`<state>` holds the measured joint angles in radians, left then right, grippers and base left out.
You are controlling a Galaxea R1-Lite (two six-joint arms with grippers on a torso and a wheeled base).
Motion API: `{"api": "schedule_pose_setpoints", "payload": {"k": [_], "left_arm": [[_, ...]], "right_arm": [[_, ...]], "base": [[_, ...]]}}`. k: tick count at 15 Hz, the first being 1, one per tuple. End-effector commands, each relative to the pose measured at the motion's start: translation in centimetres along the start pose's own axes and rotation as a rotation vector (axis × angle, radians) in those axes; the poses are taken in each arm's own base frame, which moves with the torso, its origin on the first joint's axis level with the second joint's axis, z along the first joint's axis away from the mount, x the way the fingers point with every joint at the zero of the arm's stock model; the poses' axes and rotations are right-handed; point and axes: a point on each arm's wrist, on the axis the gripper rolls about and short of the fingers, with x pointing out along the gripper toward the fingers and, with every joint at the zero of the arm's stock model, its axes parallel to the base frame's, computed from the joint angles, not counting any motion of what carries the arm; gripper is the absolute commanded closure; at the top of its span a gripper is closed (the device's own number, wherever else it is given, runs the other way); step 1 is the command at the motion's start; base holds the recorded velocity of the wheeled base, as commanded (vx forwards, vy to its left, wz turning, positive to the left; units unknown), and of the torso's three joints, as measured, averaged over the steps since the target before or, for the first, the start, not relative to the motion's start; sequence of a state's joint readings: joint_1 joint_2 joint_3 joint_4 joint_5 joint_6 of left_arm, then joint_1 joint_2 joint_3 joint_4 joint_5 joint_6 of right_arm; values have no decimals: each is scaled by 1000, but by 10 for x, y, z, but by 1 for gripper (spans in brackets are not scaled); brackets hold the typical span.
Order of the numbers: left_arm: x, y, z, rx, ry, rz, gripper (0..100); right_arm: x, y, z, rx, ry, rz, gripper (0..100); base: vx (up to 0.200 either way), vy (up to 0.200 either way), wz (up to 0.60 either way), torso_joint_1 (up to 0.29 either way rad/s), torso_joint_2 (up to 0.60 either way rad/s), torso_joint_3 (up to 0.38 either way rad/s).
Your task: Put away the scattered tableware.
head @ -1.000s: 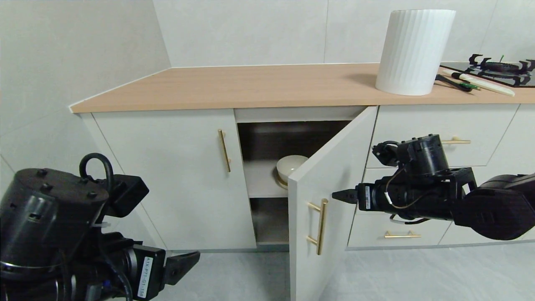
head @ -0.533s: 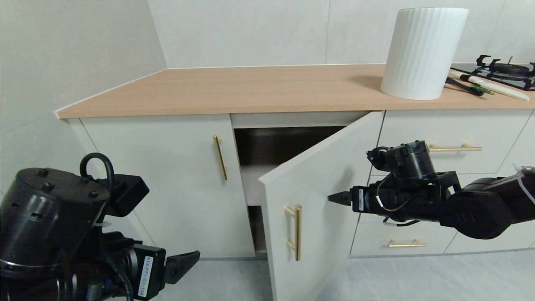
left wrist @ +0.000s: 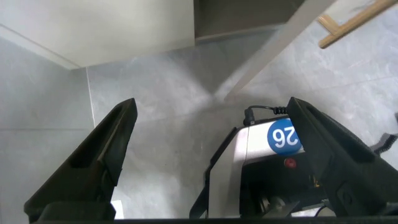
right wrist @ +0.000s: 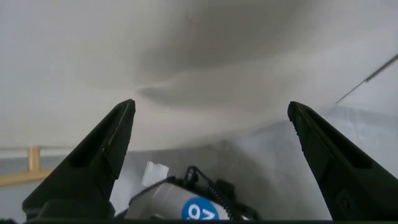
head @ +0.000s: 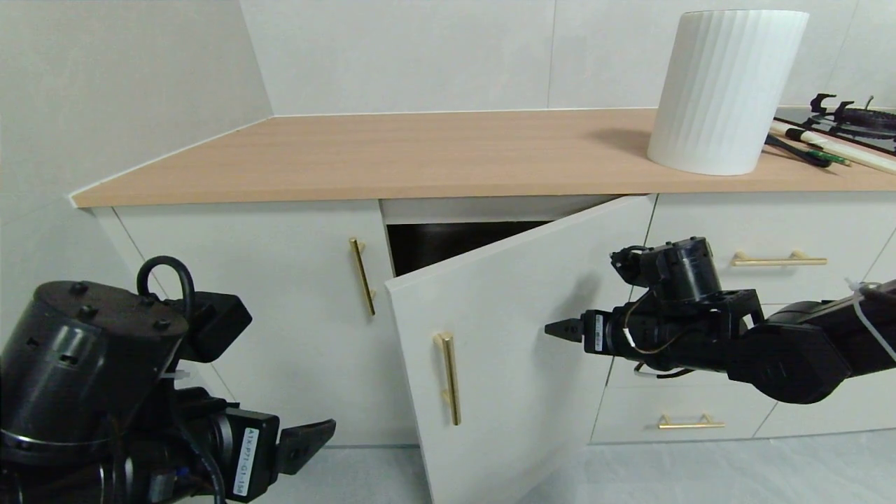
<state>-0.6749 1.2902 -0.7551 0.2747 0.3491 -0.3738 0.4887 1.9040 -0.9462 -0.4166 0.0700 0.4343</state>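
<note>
The white cabinet door (head: pixel 504 336) with a gold handle (head: pixel 448 378) stands partly open under the wooden counter (head: pixel 392 154). Only a dark wedge of the cabinet's inside shows above its top edge. My right gripper (head: pixel 560 329) is level with the middle of the door, its tips at the door's outer face. In the right wrist view the right gripper (right wrist: pixel 211 111) is open, with the white door panel close in front. My left gripper (head: pixel 308 437) hangs low at the left above the floor. It (left wrist: pixel 212 104) is open and holds nothing, and the door's lower edge (left wrist: pixel 273 50) lies beyond it.
A tall white ribbed container (head: pixel 728 91) stands on the counter at the right, with utensils (head: pixel 812 150) and a stove burner (head: pixel 850 115) beyond it. A closed door with a gold handle (head: pixel 362 276) is to the left, drawers (head: pixel 777 260) to the right. Grey floor lies below.
The door has swung towards shut with my right gripper against it, hiding the white bowl seen on the shelf earlier. The head camera has shifted. The left arm has moved along with it.
</note>
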Motion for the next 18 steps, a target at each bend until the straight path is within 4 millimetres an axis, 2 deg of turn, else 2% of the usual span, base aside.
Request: {"api": "schedule_pose_setpoints", "payload": {"k": [1, 6, 18], "left_arm": [[0, 0, 0, 0, 1, 1, 0], [0, 0, 0, 0, 0, 1, 0], [1, -1, 1, -1, 1, 2, 0]], "right_arm": [[4, 0, 0, 33, -16, 2, 0], [22, 2, 2, 69, -93, -30, 0], [62, 2, 22, 197, -282, -190, 0]], "base": [[0, 0, 0, 0, 0, 0], [0, 0, 0, 0, 0, 0], [0, 0, 0, 0, 0, 0]]}}
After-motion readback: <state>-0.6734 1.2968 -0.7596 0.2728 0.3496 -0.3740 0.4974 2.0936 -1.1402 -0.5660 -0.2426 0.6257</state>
